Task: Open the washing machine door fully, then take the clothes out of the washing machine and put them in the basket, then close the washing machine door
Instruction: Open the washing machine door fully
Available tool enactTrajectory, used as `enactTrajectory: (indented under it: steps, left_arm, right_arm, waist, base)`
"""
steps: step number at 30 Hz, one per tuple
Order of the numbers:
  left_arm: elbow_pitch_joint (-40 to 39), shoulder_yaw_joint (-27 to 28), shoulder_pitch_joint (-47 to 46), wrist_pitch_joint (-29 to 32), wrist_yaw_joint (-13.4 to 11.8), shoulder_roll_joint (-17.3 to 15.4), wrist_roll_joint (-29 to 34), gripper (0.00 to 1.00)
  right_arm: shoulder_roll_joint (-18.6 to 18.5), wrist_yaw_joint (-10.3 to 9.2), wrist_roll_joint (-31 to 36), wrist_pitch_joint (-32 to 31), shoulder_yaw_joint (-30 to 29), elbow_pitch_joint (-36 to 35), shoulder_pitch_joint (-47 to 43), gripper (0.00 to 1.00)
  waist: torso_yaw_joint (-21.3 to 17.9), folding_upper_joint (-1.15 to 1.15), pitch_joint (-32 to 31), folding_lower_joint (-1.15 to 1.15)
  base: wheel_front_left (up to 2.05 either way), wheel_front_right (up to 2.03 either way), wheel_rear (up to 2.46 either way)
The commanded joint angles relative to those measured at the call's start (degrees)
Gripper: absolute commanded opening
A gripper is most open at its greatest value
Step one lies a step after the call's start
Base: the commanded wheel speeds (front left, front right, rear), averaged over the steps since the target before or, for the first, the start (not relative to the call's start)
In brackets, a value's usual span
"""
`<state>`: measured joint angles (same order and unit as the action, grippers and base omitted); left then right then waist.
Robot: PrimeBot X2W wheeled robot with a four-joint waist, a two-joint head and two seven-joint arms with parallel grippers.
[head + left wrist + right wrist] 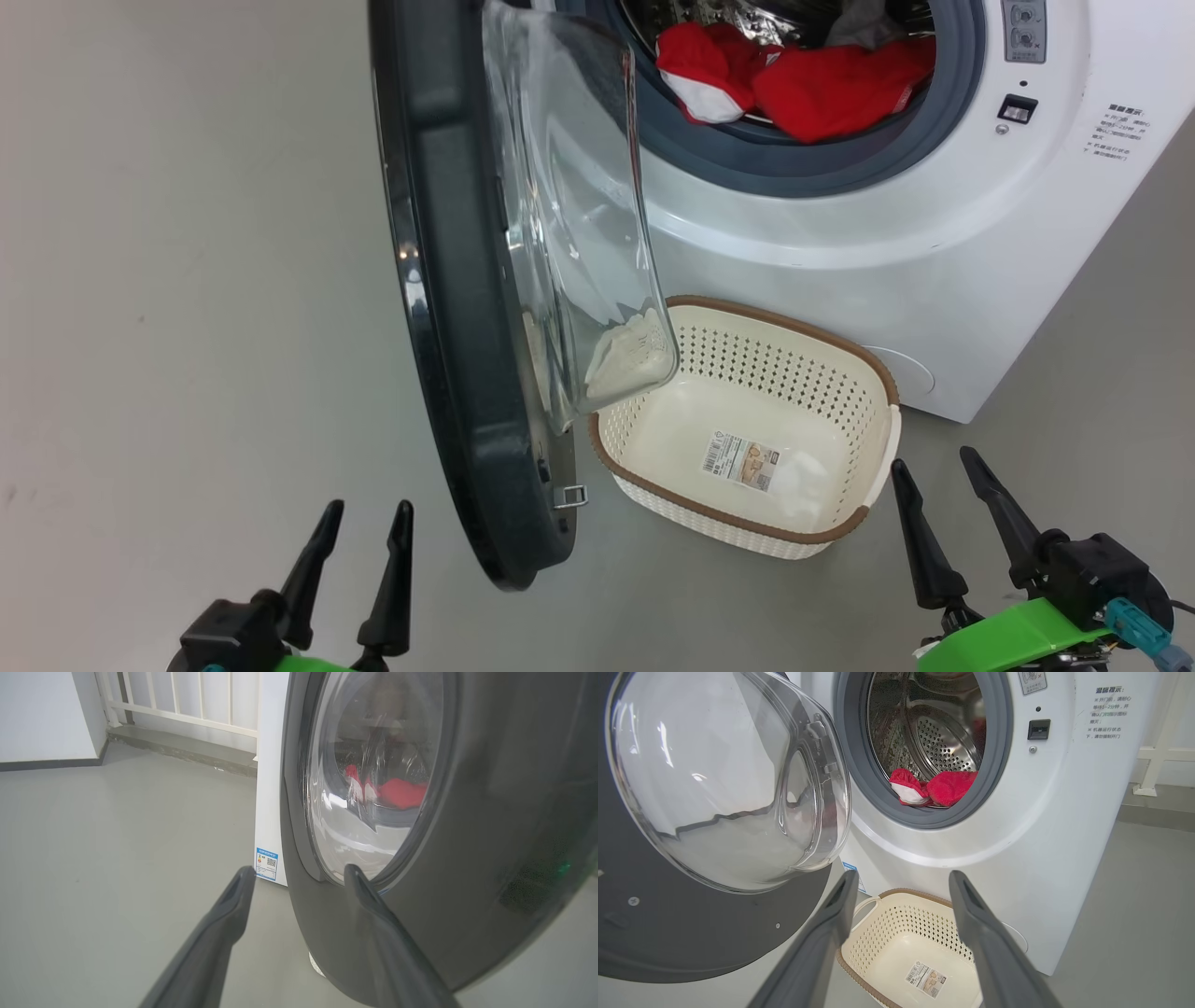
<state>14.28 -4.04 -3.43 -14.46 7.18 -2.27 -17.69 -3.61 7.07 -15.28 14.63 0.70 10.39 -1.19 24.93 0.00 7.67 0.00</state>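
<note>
**Grey floor (187, 280) spreading around an open washing machine door (448, 327)**

The floor is lying wide and free across the left of the head view, while the white washing machine (840, 261) is filling the upper right. The washing machine door is standing edge-on. Its long axis is running up and down that view, and its glass bowl (579, 215) is bulging right, toward the basket (775, 369). The basket is sitting on the floor just in front of the machine, near the door's lower edge, its long side slanting from the door toward the right gripper (934, 459). The clothes (822, 89) are lying low in the machine's opening, against the grey rubber ring (747, 159), well apart from both grippers. The right gripper is hovering just right of the basket, fingers spread and empty, pointing toward the machine. The left gripper (369, 509) is hanging on the door's outer side, fingers likewise spread, grasping nothing.
</note>
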Motion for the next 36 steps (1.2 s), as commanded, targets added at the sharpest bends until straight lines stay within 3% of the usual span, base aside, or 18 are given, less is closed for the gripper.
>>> enactTrajectory:
  steps: [1, 6, 7, 9, 10, 17, 22, 29, 36]
  left_arm:
    - [-1.7, 2.1, -0.6, -0.5, 0.3, -0.6, 0.4, 1.0]
    - [-2.2, 2.5, -0.8, -0.5, 0.3, -0.6, -0.6, 1.0]
    - [-2.6, 2.8, -0.9, -0.5, 0.3, -0.6, -1.0, 0.75]
    - [-3.3, 3.3, -1.1, -0.5, 0.3, -0.6, -1.4, 0.13]
    - [-4.1, 3.9, -1.3, -0.5, 0.3, -0.6, -1.6, 0.0]
    - [-13.9, 8.8, -4.1, -0.5, 0.3, -0.6, -7.0, 0.0]
    - [-24.5, 7.8, -6.0, -0.5, 0.3, -0.6, -8.1, 0.0]
    - [-31.9, -1.3, -5.3, -0.5, 0.3, -0.6, -7.1, 0.0]
    - [-27.4, -11.9, -2.8, -0.5, 0.3, -0.6, -5.8, 0.0]
  right_arm:
    - [-0.2, 0.42, 1.0, 0.4, 1.2, -1.3, 0.4, 1.0]
    - [0.0, 0.42, 1.2, 0.4, 1.0, -1.3, 0.4, 1.0]
    - [0.0, 0.42, 1.2, 0.4, 1.0, -1.4, 0.5, 1.0]
    - [0.1, 0.42, 1.2, 0.4, 1.1, -1.6, 0.5, 1.0]
    - [0.1, 0.42, 1.2, 0.4, 1.1, -1.6, 0.5, 1.0]
    - [0.2, 0.42, 1.3, 0.4, 1.2, -2.2, 0.9, 1.0]
    - [0.2, 0.42, 1.2, 0.4, 1.4, -2.4, 1.0, 1.0]
    - [0.1, 0.42, 0.9, 0.4, 2.0, -2.4, 1.5, 1.0]
    - [0.0, 0.42, 0.9, 0.4, 2.3, -2.5, 1.7, 1.0]
  waist:
    - [0.0, 0.0, 0.0, 0.0]
    - [0.1, 0.0, 0.0, 0.0]
    - [0.1, 0.0, 0.1, 0.0]
    - [0.1, 0.0, 0.1, 0.0]
    - [0.1, 0.0, 0.1, 0.0]
    - [0.2, 0.0, 0.5, 0.0]
    - [0.1, 0.0, 0.5, 0.0]
    - [-0.4, 0.0, 0.9, 0.0]
    - [-0.6, 0.0, 1.1, 0.0]
  base:
    - [0.0, 0.0, 0.0]
    - [0.0, 0.0, 0.0]
    - [0.0, 0.0, 0.0]
    - [0.0, 0.0, 0.0]
    - [0.0, 0.0, 0.0]
    - [0.0, 0.0, 0.0]
    - [0.0, 0.0, 0.0]
    - [0.0, 0.0, 0.0]
    - [0.0, 0.0, 0.0]
